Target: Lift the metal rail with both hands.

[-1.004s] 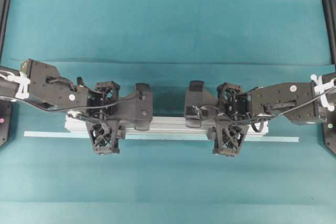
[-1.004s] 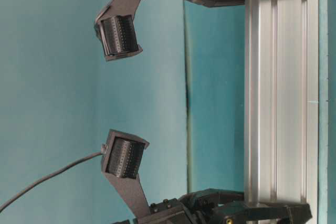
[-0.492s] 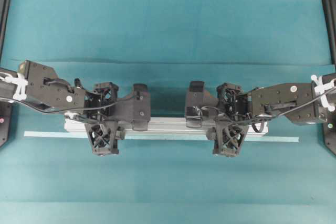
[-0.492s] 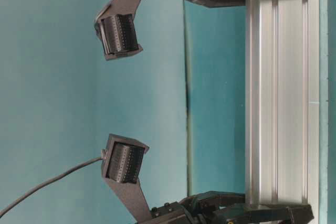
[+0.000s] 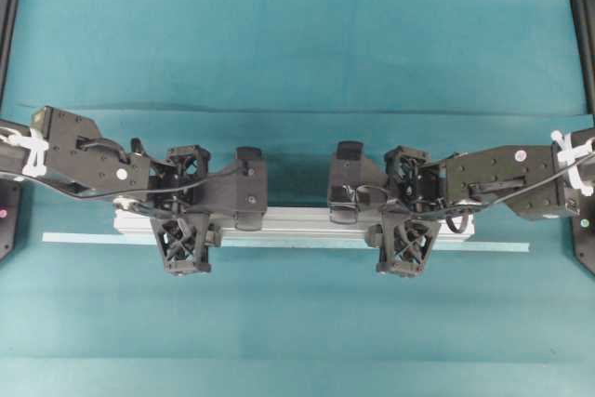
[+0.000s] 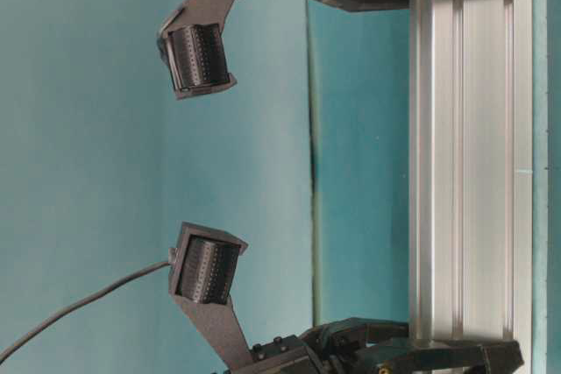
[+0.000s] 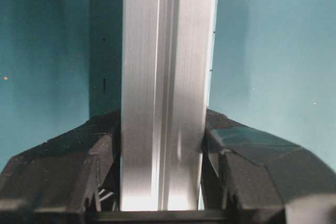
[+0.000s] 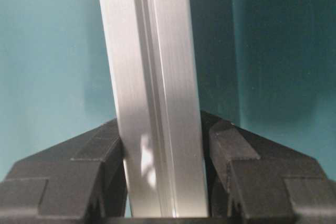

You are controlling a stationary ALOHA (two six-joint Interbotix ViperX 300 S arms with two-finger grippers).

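Observation:
The metal rail (image 5: pixel 297 222), a silver grooved bar, lies left to right across the middle of the teal table. My left gripper (image 5: pixel 184 216) is shut on it near its left end, one lattice finger (image 5: pixel 183 246) in front and one behind. Near the right end my right gripper (image 5: pixel 406 216) is shut on it the same way. In the left wrist view the rail (image 7: pixel 165 77) runs up between both black fingers (image 7: pixel 63 171), which press its sides. The right wrist view shows the rail (image 8: pixel 152 77) clamped between that gripper's fingers (image 8: pixel 262 177). I cannot tell whether the rail is off the table.
A thin pale teal tape strip (image 5: pixel 84 237) runs along the table just in front of the rail and sticks out past both its ends. Black frame posts (image 5: pixel 581 25) stand at the table's left and right edges. A fold line (image 5: pixel 297 111) crosses the cloth behind the arms.
My left arm has slid a little to the left along the rail. The right arm and the rail have hardly moved. Both grips are unchanged.

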